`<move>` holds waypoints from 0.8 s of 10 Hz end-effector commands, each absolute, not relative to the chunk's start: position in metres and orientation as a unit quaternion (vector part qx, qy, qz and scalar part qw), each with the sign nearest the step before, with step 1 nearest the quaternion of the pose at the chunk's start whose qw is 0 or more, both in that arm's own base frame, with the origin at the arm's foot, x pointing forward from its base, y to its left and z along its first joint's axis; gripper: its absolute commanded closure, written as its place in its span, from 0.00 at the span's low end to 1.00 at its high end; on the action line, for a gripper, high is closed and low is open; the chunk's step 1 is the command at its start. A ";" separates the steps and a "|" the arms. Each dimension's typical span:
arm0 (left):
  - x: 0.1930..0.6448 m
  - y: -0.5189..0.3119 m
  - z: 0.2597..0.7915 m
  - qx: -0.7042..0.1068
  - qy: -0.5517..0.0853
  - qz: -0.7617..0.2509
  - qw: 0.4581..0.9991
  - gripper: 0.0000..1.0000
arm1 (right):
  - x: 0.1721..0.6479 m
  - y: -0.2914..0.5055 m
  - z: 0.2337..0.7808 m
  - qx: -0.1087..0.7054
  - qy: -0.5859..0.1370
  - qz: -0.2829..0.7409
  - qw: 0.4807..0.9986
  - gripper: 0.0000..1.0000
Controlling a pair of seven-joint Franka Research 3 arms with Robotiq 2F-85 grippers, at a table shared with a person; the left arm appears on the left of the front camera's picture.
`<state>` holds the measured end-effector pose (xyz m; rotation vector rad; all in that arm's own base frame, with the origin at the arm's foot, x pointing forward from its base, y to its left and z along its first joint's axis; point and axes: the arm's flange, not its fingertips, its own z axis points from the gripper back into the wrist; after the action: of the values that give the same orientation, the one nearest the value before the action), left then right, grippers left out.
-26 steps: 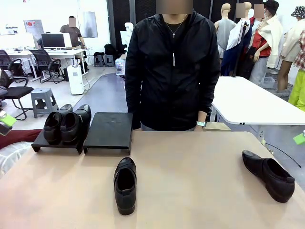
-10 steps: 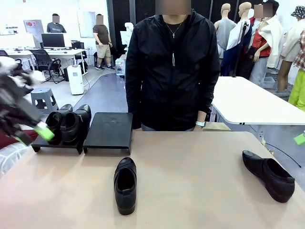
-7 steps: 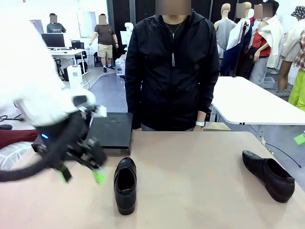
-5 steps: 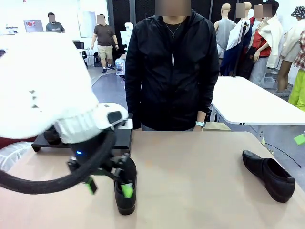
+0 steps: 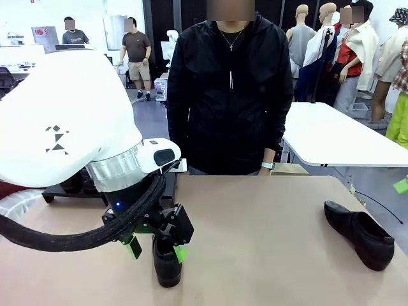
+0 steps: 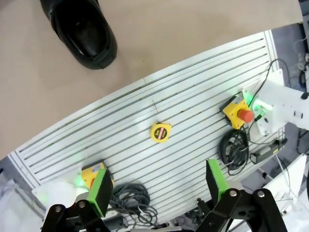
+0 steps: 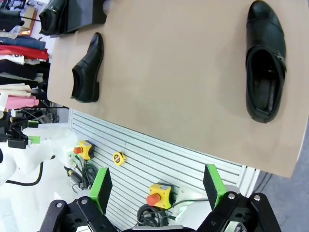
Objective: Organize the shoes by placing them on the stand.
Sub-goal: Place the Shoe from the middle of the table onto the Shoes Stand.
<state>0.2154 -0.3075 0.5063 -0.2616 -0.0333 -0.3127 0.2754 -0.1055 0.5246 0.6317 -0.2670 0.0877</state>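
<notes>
One black shoe [image 5: 167, 266] lies in the middle of the table, toe pointing away from me. My left gripper [image 5: 157, 250] hangs open over it, its green pads showing on either side. In the left wrist view that shoe [image 6: 79, 29] sits at the upper left, outside the open left gripper [image 6: 158, 186]. A second shoe [image 5: 358, 233] lies at the right. The stand [image 5: 171, 183] is largely hidden behind my left arm. The open right gripper [image 7: 157, 185] looks down on the right shoe [image 7: 264, 60], the middle shoe [image 7: 87, 67] and the stand [image 7: 84, 12], which bears a pair [image 7: 53, 14].
A person in a black jacket [image 5: 229, 89] stands at the table's far edge, hands down at the sides. Below the table's near edge is a slotted board [image 6: 193, 140] with a yellow tape measure [image 6: 160, 132], an emergency stop button [image 6: 239, 112] and cables.
My left arm has swung in from the far left, past the stand, and now hangs over the middle shoe. Both shoes on the table lie where they were.
</notes>
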 end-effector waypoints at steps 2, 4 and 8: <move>0.244 -0.362 0.483 -0.094 -0.060 -0.084 0.990 0.00 | 0.275 -0.108 0.525 0.314 -0.135 0.057 0.938 0.00; 0.289 -0.393 0.459 -0.060 -0.085 -0.024 0.994 0.00 | 0.275 -0.108 0.525 0.314 -0.135 0.057 0.938 0.00; 0.348 -0.402 0.410 -0.011 -0.121 0.049 0.991 0.00 | 0.275 -0.108 0.525 0.314 -0.135 0.057 0.938 0.00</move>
<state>0.3369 -0.3804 0.4162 -0.0732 -0.2278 0.0519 0.2753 -0.1057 0.5247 0.6313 -0.2671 0.0881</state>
